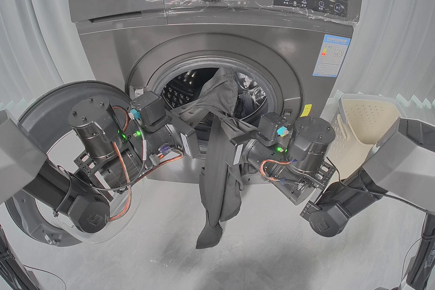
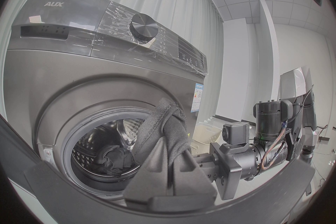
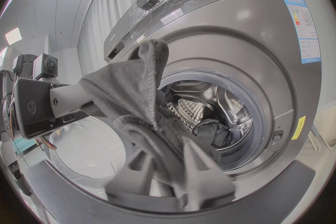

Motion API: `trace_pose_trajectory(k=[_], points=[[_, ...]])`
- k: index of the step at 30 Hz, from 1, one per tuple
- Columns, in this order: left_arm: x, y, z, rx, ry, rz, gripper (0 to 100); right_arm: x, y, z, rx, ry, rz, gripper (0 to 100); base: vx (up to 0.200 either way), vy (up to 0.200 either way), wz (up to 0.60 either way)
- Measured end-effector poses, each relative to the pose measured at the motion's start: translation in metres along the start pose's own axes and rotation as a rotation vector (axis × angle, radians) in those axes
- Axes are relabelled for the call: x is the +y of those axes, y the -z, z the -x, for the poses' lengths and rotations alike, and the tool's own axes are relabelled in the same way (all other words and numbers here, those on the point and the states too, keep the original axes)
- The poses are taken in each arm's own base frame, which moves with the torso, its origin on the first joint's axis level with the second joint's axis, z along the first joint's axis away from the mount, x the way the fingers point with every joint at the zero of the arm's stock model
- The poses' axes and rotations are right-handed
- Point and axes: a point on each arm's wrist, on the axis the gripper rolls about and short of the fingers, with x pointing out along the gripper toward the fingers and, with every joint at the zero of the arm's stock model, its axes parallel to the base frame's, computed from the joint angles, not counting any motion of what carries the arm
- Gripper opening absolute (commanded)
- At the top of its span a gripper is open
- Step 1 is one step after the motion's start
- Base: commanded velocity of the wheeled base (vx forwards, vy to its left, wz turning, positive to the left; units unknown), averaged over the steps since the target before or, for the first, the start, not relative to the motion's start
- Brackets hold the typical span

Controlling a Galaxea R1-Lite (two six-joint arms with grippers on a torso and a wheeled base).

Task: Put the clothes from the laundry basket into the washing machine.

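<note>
On the washing machine (image 1: 136, 46), right of the clamped garment (image 1: 222, 159): blue label (image 1: 331, 55).

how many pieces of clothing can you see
2. A long dark garment, held by the left gripper and right gripper at the drum mouth, hangs down; a dark bundle lies inside. More may be hidden.
</note>
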Motion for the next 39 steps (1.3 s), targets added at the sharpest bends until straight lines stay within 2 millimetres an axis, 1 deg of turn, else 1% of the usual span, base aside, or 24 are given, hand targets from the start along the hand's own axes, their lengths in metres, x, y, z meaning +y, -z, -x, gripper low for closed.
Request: trace_pose_trajectory(k=[4,8,9,16,20,23,30,39], points=[[0.0,0.002,0.0,0.004,0.0,0.003,0,0.001,0.001,-0.001,-0.002,-0.002,-0.001,0,0.0,0.0,0.0],[0.001,0.007,0.001,0.024,-0.003,0.011,0,0.003,-0.001,0.003,-0.004,-0.01,-0.002,0,0.0,0.0,0.0],[0.001,0.009,0.001,0.03,-0.005,0.014,100,0.004,-0.002,0.005,-0.003,-0.011,-0.002,0,0.0,0.0,0.0],[0.003,0.017,0.005,0.064,-0.011,0.032,100,0.002,-0.009,0.025,0.02,-0.014,-0.003,0,0.0,0.0,0.0],[0.011,0.028,0.014,0.111,-0.041,0.037,100,0.0,-0.02,0.038,0.008,-0.017,-0.013,0,0.0,0.0,0.0],[0.017,0.039,0.022,0.155,-0.062,0.039,100,-0.002,-0.029,0.044,-0.014,-0.016,-0.018,0,0.0,0.0,0.0],[0.028,0.063,0.037,0.246,-0.099,0.055,100,-0.002,-0.046,0.046,-0.075,-0.021,-0.032,0,0.0,0.0,0.0],[0.033,0.092,0.038,0.282,-0.116,0.064,100,0.003,-0.064,0.048,-0.132,-0.037,-0.052,0,0.0,0.0,0.0]])
